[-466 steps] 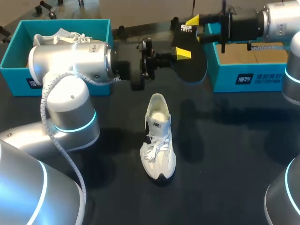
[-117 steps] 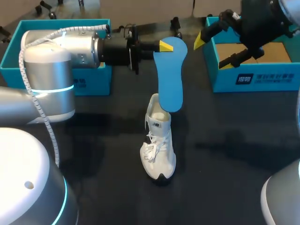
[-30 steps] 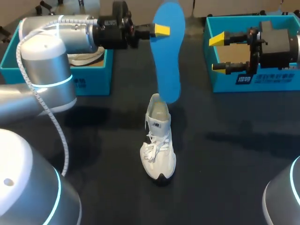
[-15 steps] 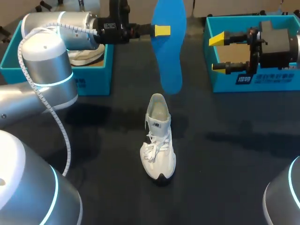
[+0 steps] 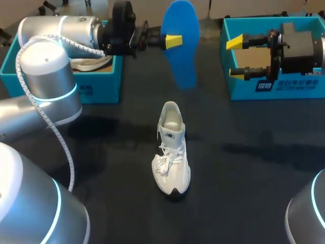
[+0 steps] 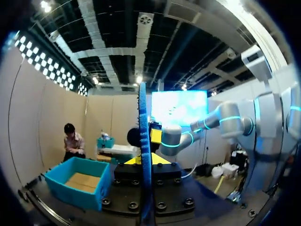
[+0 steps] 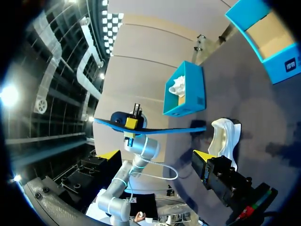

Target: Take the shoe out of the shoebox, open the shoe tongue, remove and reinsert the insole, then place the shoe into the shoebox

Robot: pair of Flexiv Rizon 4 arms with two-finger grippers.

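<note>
One blue insole point(image 5: 182, 61) hangs clamped in the left end effector point(image 5: 172, 40), above and just beyond the white sneaker's point(image 5: 171, 152) heel, probably lined up for sliding back in. That sneaker stands on the bench point(image 5: 244, 152) between the left shoebox point(image 5: 96, 91) and right shoebox point(image 5: 264, 86), collar upward. The right end effector point(image 5: 234, 57) hovers spread and empty by the right shoebox, out of the way.

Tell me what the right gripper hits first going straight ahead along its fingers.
The right gripper would most likely meet the blue insole held in the left gripper; height is unclear, so it might miss.
</note>
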